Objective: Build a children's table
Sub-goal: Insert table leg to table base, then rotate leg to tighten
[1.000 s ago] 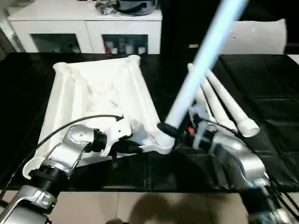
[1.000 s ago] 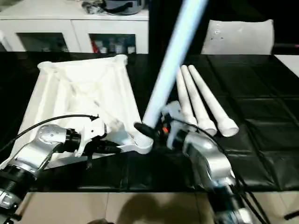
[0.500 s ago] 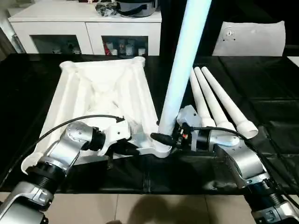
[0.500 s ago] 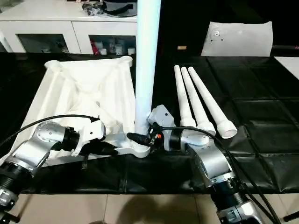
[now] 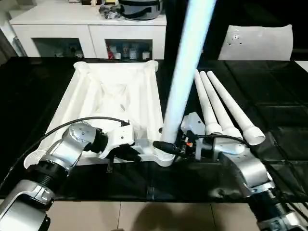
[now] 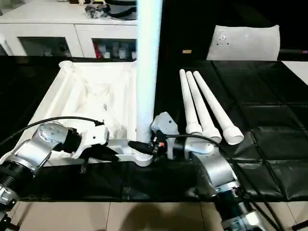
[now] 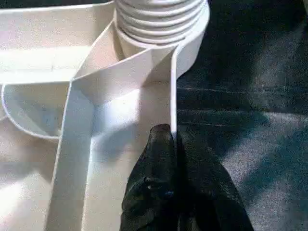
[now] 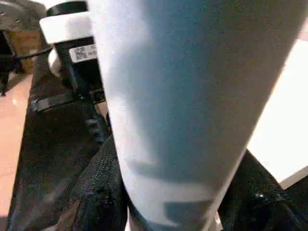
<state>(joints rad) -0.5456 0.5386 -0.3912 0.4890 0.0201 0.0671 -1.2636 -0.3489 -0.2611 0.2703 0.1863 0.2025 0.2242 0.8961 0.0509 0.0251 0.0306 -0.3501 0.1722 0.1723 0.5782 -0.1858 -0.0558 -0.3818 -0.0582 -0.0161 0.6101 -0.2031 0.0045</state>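
Note:
The white tabletop (image 5: 115,91) lies upside down on the black table, ribbed underside up. My left gripper (image 5: 131,154) is shut on its near rim wall (image 7: 171,86), black fingers (image 7: 161,159) pinching the thin edge just beside the near right corner socket (image 5: 166,157). One long white leg (image 5: 185,67) stands almost upright in that socket, its ridged base (image 7: 159,19) seated in the ring. My right gripper (image 5: 167,147) is shut on the leg's lower end (image 8: 183,96). Three more legs (image 5: 219,108) lie side by side to the right of the tabletop.
A white cabinet (image 5: 86,29) with glass doors stands behind the black table (image 5: 274,82). A flat white sheet with a small round mark (image 5: 255,41) leans at the back right. Cables run along both silver forearms near the table's front edge.
The held leg has swung from leaning far to the right to almost upright in the corner socket. Both grippers kept their holds. The camera view has also shifted a little.

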